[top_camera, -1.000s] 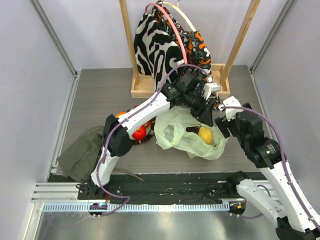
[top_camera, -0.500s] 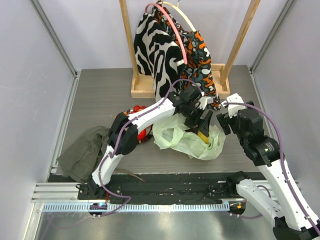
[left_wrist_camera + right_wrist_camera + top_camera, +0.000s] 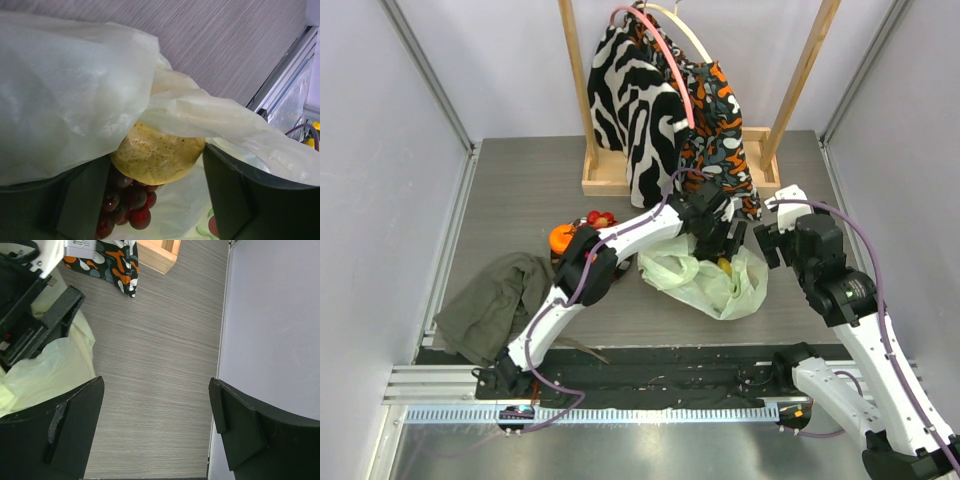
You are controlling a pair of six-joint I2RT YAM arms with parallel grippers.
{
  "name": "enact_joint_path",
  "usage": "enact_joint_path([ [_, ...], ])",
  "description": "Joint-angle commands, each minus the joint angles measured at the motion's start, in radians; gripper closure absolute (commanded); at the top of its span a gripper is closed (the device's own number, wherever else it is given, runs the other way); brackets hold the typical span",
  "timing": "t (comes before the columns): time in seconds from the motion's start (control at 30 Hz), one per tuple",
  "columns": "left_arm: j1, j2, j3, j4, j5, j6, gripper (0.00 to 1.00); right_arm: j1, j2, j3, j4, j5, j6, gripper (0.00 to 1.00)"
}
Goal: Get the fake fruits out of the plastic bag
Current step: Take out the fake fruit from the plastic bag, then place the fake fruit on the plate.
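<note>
Inside plastic bag [image 3: 65,100], left hand [image 3: 156,165] wide apart around yellow lemon [image 3: 157,152], grapes [image 3: 125,205] beside it. Push bit deeper, miss thin bag, squeeze lemon softly. Right hand [image 3: 156,385] apart, empty, over counter [image 3: 150,340].

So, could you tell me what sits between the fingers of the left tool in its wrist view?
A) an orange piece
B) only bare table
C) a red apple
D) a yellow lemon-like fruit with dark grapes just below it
D: the left wrist view shows the yellow fruit between the spread fingers of the left tool, with the grape bunch beneath it and the plastic bag draped over both.
</note>
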Motion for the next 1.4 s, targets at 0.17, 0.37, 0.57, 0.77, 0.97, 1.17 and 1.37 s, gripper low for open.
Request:
enact_joint_path([
  [0.17,0.013,0.011,0.079,0.106,0.071,0.054,0.64,-0.011,0.019,0.022,0.023,-0.032,0.029,0.07],
  [0.37,0.06,-0.141,0.075,-0.005,0.12,0.19,0.89,-0.014,0.052,0.06,0.032,-0.038,0.011,0.07],
  [0.57,0.135,-0.297,0.044,-0.212,0.175,0.383,0.99,-0.014,0.098,0.1,0.031,-0.032,-0.018,0.07],
  [0.77,0.171,-0.334,0.124,-0.568,0.111,0.626,1.0,-0.014,0.14,0.139,0.042,-0.055,-0.038,0.08],
  [0.97,0.189,-0.383,0.179,-0.728,0.007,0.838,1.0,-0.014,0.175,0.191,0.011,-0.139,-0.033,0.08],
  [1.17,0.356,-0.585,0.127,-0.74,0.022,0.818,1.0,-0.012,0.193,0.214,0.006,-0.167,-0.033,0.08],
  [1.37,0.618,-0.961,-0.4,-0.711,-0.164,1.04,1.0,-0.012,0.221,0.205,0.048,-0.214,-0.003,0.08],
])
